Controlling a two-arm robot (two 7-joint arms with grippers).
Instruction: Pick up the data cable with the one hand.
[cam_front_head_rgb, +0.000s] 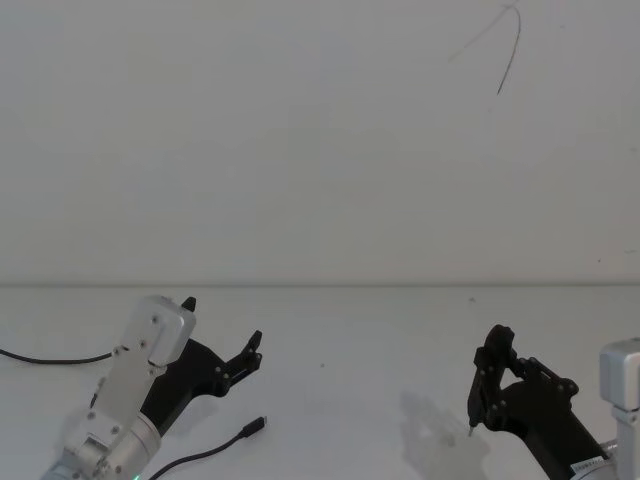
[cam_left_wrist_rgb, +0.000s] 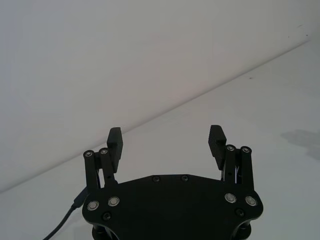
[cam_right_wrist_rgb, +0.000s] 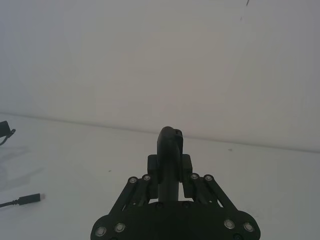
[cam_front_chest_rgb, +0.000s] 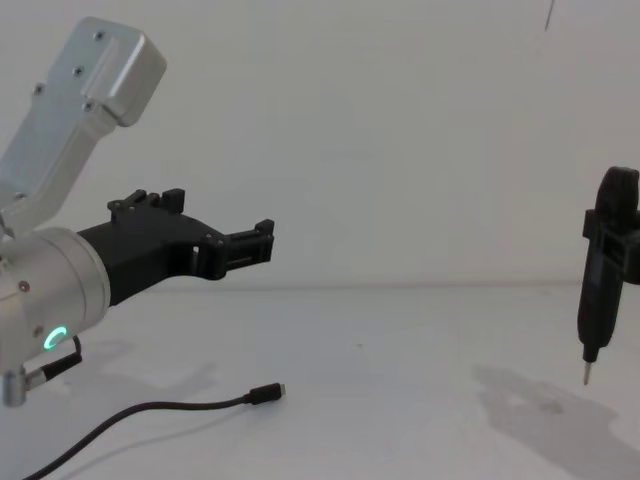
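Black data cable (cam_front_head_rgb: 250, 428) is lying at the bench's (cam_front_head_rgb: 360, 380) front-left corner. The left gripper (cam_front_head_rgb: 222, 322) is hovering above, fingers (cam_left_wrist_rgb: 114, 140) spread wide and empty. The right gripper (cam_right_wrist_rgb: 170, 170) is clamping a pen tool (cam_front_chest_rgb: 600, 290).

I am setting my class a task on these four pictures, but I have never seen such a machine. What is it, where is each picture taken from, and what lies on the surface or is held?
It is a robot with two arms, each ending in a gripper, a clamp with two fingers. One picture looks down from its head, one looks forward from its chest, and two come from cameras on its wrists. The left gripper is open, holds nothing and hangs above the white table. On the table near it lies the data cable, a thin black cord with a small plug. The right gripper is shut on a black pen-shaped tool whose metal tip points down.
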